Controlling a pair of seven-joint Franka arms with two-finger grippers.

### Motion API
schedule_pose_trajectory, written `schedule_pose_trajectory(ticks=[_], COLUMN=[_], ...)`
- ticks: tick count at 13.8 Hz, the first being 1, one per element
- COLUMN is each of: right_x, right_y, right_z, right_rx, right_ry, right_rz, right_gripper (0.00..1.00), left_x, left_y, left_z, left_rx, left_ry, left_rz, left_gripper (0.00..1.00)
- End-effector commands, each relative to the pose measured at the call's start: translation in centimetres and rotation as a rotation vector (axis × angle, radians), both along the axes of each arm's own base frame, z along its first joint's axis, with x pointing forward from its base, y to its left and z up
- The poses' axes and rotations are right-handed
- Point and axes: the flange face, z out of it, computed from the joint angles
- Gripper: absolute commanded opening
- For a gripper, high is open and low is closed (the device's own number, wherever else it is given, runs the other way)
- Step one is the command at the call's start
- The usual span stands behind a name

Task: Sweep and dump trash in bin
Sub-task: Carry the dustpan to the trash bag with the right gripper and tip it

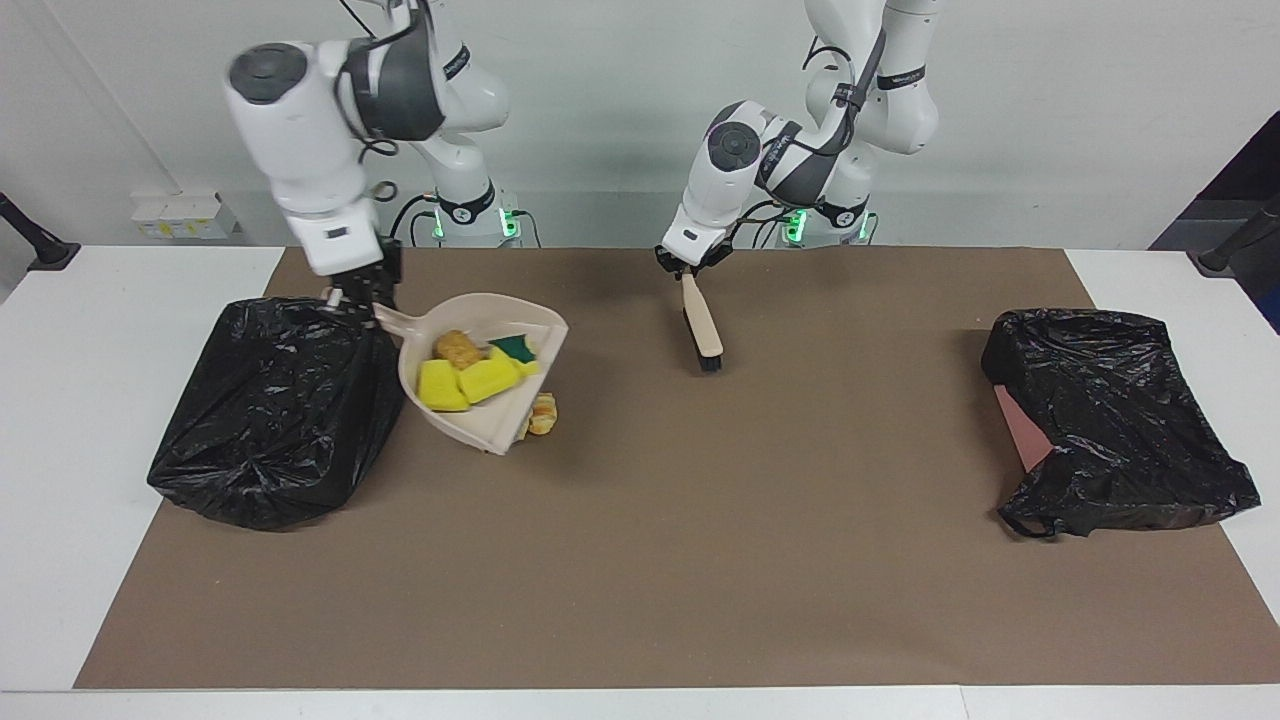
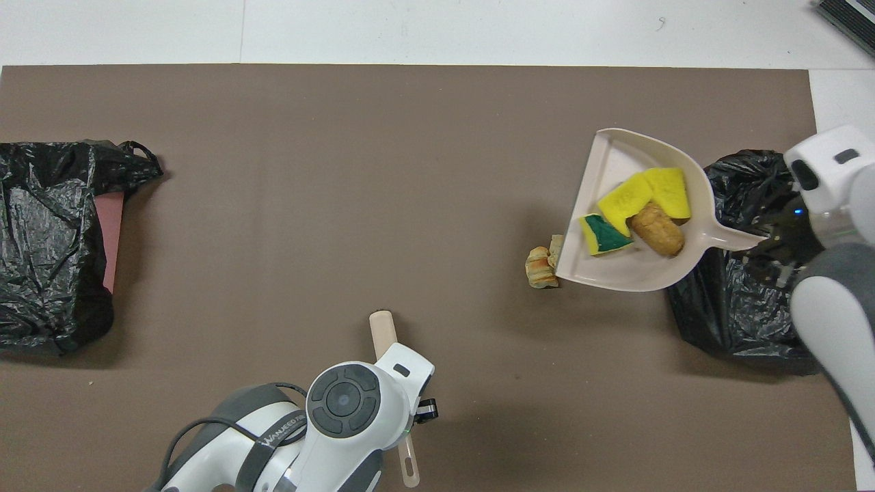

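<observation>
My right gripper (image 1: pixel 355 298) is shut on the handle of the beige dustpan (image 1: pixel 500 425), holding it tilted in the air beside the black-bagged bin (image 1: pixel 270 420). The handle end is over the bin's edge (image 2: pixel 742 321). In the dustpan (image 2: pixel 636 277) lies trash: yellow sponge chunks (image 2: pixel 642 195), a green-backed one (image 2: pixel 601 234) and a brown lump (image 2: pixel 657 230). Golden-brown bread pieces (image 1: pixel 543 413) lie on the mat, partly hidden under the pan's lip. My left gripper (image 1: pixel 688 268) is shut on the brush (image 1: pixel 702 330), whose head hangs just over the mat near the robots.
A second black bag (image 1: pixel 1110 420) lies over a pink thing at the left arm's end of the brown mat (image 1: pixel 700 560). In the overhead view that bag (image 2: pixel 48 239) is at the mat's edge. White table borders the mat.
</observation>
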Motion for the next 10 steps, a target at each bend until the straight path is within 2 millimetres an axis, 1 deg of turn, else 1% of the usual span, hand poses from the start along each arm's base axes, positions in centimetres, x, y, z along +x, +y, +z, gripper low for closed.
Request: schedule_pose_trajectory(ticks=[1, 2, 3, 4, 6, 7, 8, 9, 10], right_x=[-0.3, -0.8, -1.3, -1.8, -3.0, -3.2, -3.4, -3.6, -3.5], right_y=[-6.4, -8.9, -11.2, -13.3, -17.4, -18.6, -19.4, -19.7, -19.3], right_z=[0.9, 1.0, 1.0, 1.3, 1.7, 2.0, 2.1, 2.4, 2.3], right_rx=[-0.006, -0.026, -0.066, -0.123, -0.217, -0.270, -0.339, -0.401, -0.460], right_ry=[-0.003, 0.001, 0.009, 0.015, 0.030, 0.025, 0.050, 0.070, 0.102], right_rz=[-0.022, -0.024, -0.025, -0.015, 0.021, 0.038, 0.068, 0.095, 0.154], right_gripper=[0.00, 0.00, 0.00, 0.00, 0.00, 0.00, 0.00, 0.00, 0.00], left_x=[0.4, 0.4, 0.3, 0.4, 0.4, 0.4, 0.3, 0.2, 0.1], left_y=[0.9, 1.0, 1.5, 1.6, 1.5, 1.6, 1.5, 1.6, 1.7], left_z=[0.4, 0.3, -0.2, -0.3, -0.3, -0.4, -0.4, -0.4, -0.4], left_rx=[-0.004, -0.024, -0.038, -0.056, -0.096, -0.100, -0.098, -0.095, -0.094], left_ry=[-0.030, -0.041, -0.046, -0.048, -0.050, -0.053, -0.049, -0.044, -0.043], left_rz=[0.017, -0.002, -0.020, -0.037, -0.070, -0.081, -0.086, -0.087, -0.085], left_gripper=[0.00, 0.00, 0.00, 0.00, 0.00, 0.00, 0.00, 0.00, 0.09])
